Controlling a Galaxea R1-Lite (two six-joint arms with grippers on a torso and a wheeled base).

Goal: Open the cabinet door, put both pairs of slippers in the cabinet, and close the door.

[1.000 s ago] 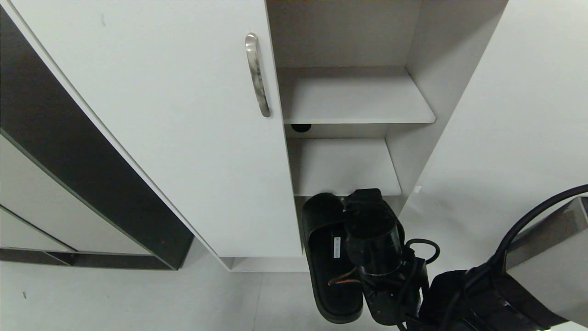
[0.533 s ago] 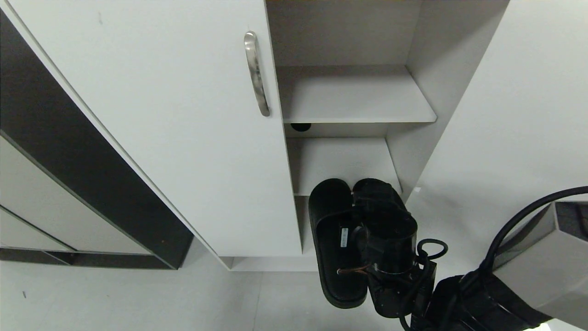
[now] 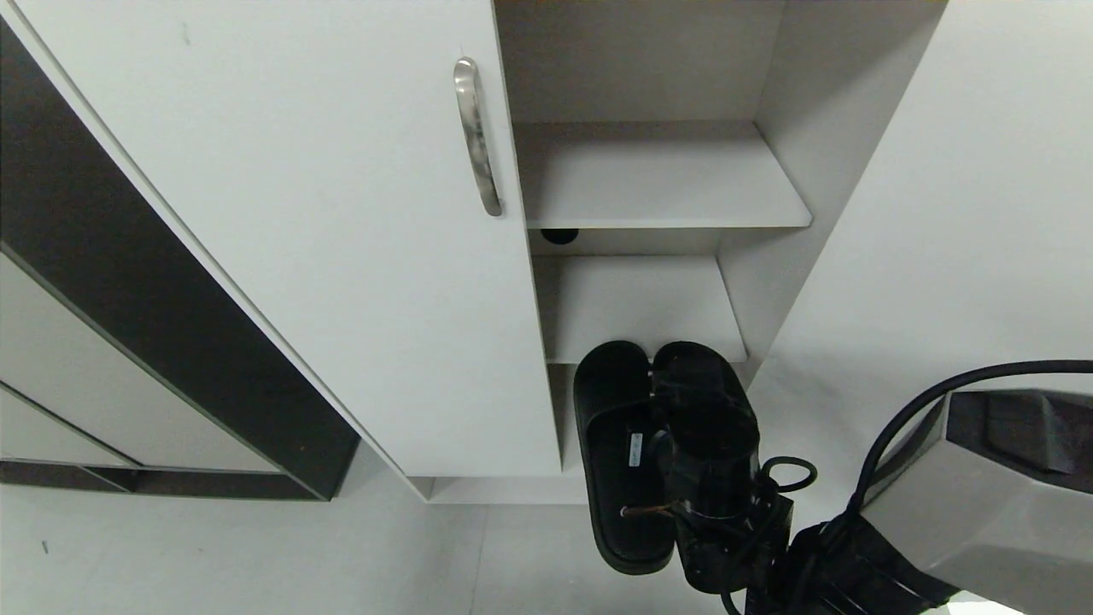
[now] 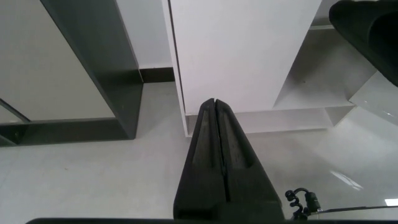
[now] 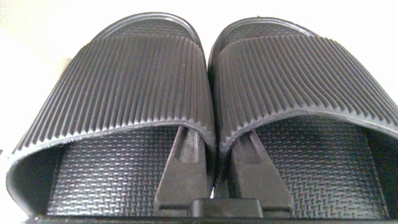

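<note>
My left pincer (image 4: 214, 109) has its two fingers pressed flat together with nothing between them, and it hangs above the light grey tiled floor (image 3: 213, 555). Far to the left stands a dark grey slanted panel (image 3: 128, 282). Beside it is the closed white cabinet door (image 3: 324, 213) with a curved silver metal handle (image 3: 476, 137) near its right edge.

To the right of that door the cabinet compartment is open. It has a white upper shelf (image 3: 657, 179), a small dark round hole (image 3: 559, 237) just under that shelf, and a white lower shelf (image 3: 640, 303).

The pair of black ribbed rubber slippers (image 3: 619, 461) is in my right pincer (image 5: 216, 140). One finger is inside each slipper, and the two inner walls are squeezed between them. The slippers lie side by side and touch each other. Their toes point into the cabinet, at the front edge of the lower shelf.

The edge of the closed door is just to the left of them. The opened white door (image 3: 956, 196) stands to the right, near my right arm.
</note>
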